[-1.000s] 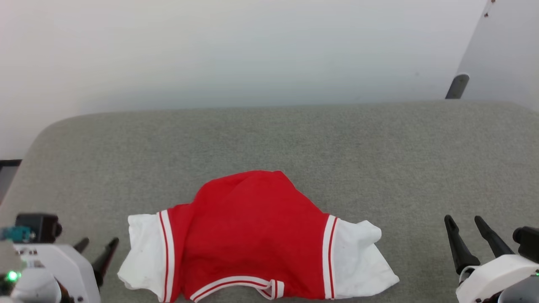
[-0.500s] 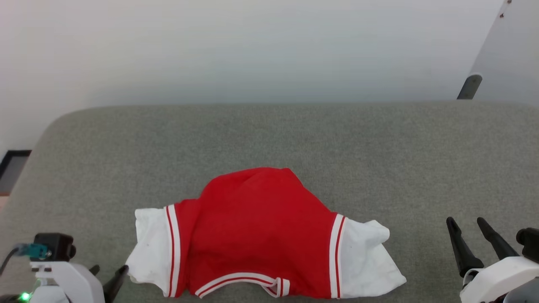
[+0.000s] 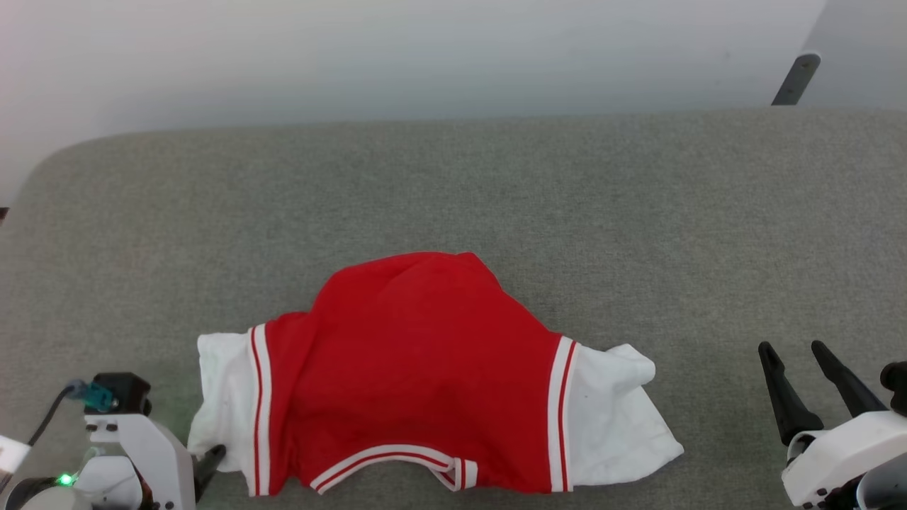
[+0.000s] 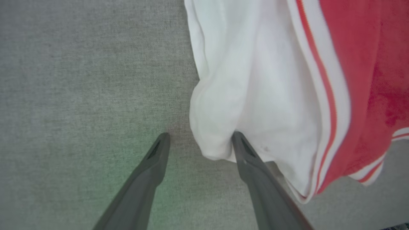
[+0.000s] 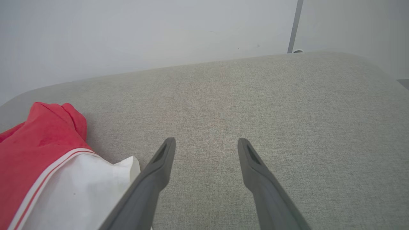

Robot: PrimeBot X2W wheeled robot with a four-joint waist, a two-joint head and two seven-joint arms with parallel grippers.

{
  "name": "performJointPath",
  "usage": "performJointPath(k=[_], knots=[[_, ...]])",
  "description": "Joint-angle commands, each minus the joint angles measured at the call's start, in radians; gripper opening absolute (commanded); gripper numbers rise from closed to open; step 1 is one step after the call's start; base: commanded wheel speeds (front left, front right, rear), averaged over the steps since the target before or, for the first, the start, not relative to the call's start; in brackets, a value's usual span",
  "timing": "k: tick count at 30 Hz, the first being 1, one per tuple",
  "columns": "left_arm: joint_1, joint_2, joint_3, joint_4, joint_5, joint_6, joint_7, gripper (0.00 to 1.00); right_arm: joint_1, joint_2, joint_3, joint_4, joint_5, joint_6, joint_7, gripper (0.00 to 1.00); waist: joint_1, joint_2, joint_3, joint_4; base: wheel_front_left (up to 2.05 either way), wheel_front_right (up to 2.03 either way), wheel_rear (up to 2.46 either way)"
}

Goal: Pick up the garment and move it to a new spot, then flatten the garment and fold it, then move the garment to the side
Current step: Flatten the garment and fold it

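You see the garment (image 3: pixel 418 368) bunched on the grey tabletop (image 3: pixel 638 212), bare surface open behind it to the rounded far edge by the wall (image 3: pixel 425 57); your left gripper (image 4: pixel 199 137), spread, touches the white sleeve (image 4: pixel 243 95), while your right gripper (image 3: pixel 791 347), spread, hovers apart over bare tabletop.

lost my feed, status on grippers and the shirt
Left gripper open at the garment's white sleeve corner. Right gripper open, clear of it. Garment bunched on grey cushion, nothing blocking.
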Motion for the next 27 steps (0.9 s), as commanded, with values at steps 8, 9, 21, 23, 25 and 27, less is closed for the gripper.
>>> performJointPath(k=[8, 9, 21, 23, 25, 27], knots=[[-0.065, -0.069, -0.032, 0.132, -0.023, -0.043, 0.024, 0.38, -0.011, -0.01, -0.001, -0.024, 0.001, -0.001, 0.031, 1.0, 0.0, 0.0, 0.022, -0.014, 0.0, 0.0, 0.0], [-0.069, -0.075, -0.032, 0.144, -0.028, -0.046, 0.027, 0.0, -0.008, -0.012, 0.003, -0.027, 0.007, -0.001, 0.042, 1.0, 0.0, 0.0, 0.023, -0.014, 0.0, 0.0, 0.0], [-0.109, -0.096, -0.049, 0.187, -0.022, -0.077, 0.011, 0.0, 0.049, -0.083, 0.148, -0.11, 0.165, -0.001, 0.351, 1.0, 0.0, 0.0, 0.041, 0.008, 0.0, 0.0, 0.0], [-0.118, -0.101, -0.054, 0.185, -0.019, -0.079, 0.009, 0.0, 0.052, -0.094, 0.162, -0.124, 0.182, -0.001, 0.397, 1.0, 0.0, 0.0, 0.048, 0.016, 0.0, 0.0, 0.0], [-0.129, -0.106, -0.058, 0.181, -0.019, -0.083, 0.006, 0.0, 0.049, -0.098, 0.165, -0.13, 0.191, -0.001, 0.435, 1.0, 0.0, 0.0, 0.055, 0.025, 0.0, 0.0, 0.0], [-0.139, -0.112, -0.063, 0.177, -0.014, -0.086, 0.006, 0.0, 0.043, -0.104, 0.171, -0.127, 0.18, -0.001, 0.467, 1.0, 0.0, 0.0, 0.064, 0.034, 0.0, 0.0, 0.0]])
